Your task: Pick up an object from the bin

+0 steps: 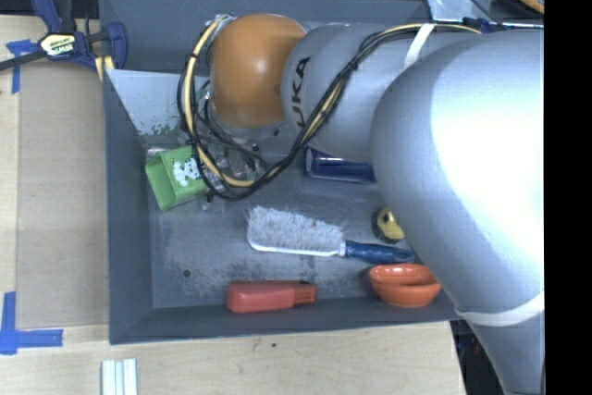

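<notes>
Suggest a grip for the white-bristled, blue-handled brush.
I'd take the brush by its blue handle just past the head, from straight above, closing across its width. It lies flat; the handle is narrowest, bare floor either side. Farther right the arm covers it.

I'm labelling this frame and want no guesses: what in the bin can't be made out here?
Gripper: camera view, largely under the arm's orange cover and cables; its state unclear.
Green cardboard box: right end behind those cables.
Blue flat object: mostly under the arm; kind unclear.
Small yellow thing: half behind the arm; kind unclear.
Orange plastic bowl: right rim under the arm.
</notes>
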You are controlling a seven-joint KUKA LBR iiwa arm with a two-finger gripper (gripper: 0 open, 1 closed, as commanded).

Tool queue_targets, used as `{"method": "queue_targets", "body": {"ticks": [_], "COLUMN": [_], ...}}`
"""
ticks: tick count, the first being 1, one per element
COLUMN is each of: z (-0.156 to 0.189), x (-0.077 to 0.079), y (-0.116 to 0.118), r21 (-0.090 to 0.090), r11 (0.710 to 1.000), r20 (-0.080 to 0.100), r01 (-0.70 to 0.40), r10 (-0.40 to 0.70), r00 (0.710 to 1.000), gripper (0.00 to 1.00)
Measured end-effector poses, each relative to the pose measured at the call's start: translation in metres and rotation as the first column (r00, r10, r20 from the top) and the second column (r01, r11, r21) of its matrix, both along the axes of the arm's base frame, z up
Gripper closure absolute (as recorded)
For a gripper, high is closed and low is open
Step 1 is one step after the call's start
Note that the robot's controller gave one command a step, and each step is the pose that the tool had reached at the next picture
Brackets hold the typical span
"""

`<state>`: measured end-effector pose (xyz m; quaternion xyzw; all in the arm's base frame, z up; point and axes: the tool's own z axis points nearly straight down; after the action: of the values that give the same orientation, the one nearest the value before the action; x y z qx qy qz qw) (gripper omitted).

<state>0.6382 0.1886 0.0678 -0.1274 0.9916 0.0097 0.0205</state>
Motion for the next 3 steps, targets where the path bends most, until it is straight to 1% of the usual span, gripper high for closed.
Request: {"method": "queue_targets", "body": {"ticks": [3], "z": [0.0], "x": [0.0], "y": [0.0], "r21": [0.0], "r11": [1.0], "r20": [0.0], "r01": [0.001], "r10": [-0.001], "r00": [1.0], "gripper": [0.0]}}
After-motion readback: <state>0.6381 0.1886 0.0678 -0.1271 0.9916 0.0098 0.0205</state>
